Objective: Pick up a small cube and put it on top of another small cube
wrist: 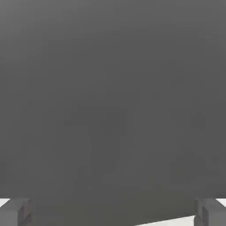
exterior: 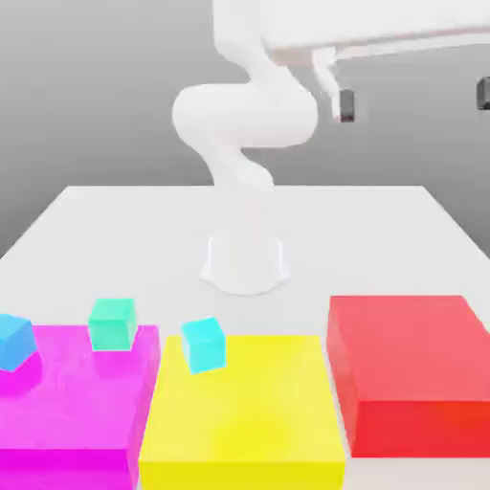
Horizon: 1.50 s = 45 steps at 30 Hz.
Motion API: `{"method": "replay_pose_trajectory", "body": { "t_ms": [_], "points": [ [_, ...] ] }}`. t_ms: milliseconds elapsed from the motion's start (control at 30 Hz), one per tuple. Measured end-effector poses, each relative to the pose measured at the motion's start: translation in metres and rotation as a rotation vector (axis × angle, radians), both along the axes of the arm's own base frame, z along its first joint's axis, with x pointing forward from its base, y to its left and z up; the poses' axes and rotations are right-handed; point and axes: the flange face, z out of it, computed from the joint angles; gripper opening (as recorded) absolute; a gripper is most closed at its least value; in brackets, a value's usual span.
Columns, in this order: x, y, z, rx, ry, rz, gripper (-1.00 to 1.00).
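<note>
Gripper [exterior: 413, 99] spread wide, holding nothing, high above the matte white table [exterior: 115, 230].
Small teal cube [exterior: 112, 323] sits on flat magenta block [exterior: 67, 402]; glossy, sharp-edged.

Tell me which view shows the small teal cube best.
The exterior view. There the teal cube sits in full on the far edge of the magenta block, between the sky-blue cube and the cyan cube. The hand view gives nothing of it, just grey background past the fingertips.
</note>
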Motion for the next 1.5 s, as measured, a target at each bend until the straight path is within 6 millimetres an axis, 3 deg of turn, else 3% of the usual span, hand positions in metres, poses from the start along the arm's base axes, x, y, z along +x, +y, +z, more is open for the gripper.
{"method": "replay_pose_trajectory", "body": {
  "t_ms": [167, 333, 600, 733, 767, 967, 1033, 1133, 1333, 1500],
  "points": [
    [0.022, 0.053, -0.075, 0.017, 0.111, -0.036, 0.0],
    [0.033, 0.094, -0.157, 0.023, 0.221, -0.1, 0.0],
    [0.016, 0.162, -0.297, 0.006, 0.392, -0.196, 0.0],
    [0.012, 0.171, -0.365, 0.001, 0.415, -0.21, 0.0],
    [0.011, 0.171, -0.376, 0.001, 0.415, -0.211, -1.0],
    [0.011, 0.171, -0.381, 0.003, 0.414, -0.21, -1.0],
    [0.012, 0.171, -0.364, 0.003, 0.415, -0.211, -1.0],
    [0.013, 0.163, -0.321, 0.002, 0.414, -0.218, -1.0],
    [0.024, 0.028, -0.264, -0.001, 0.403, -0.352, -1.0],
    [0.002, -0.086, -0.227, 0.008, 0.402, -0.478, -1.0]
  ]
}}
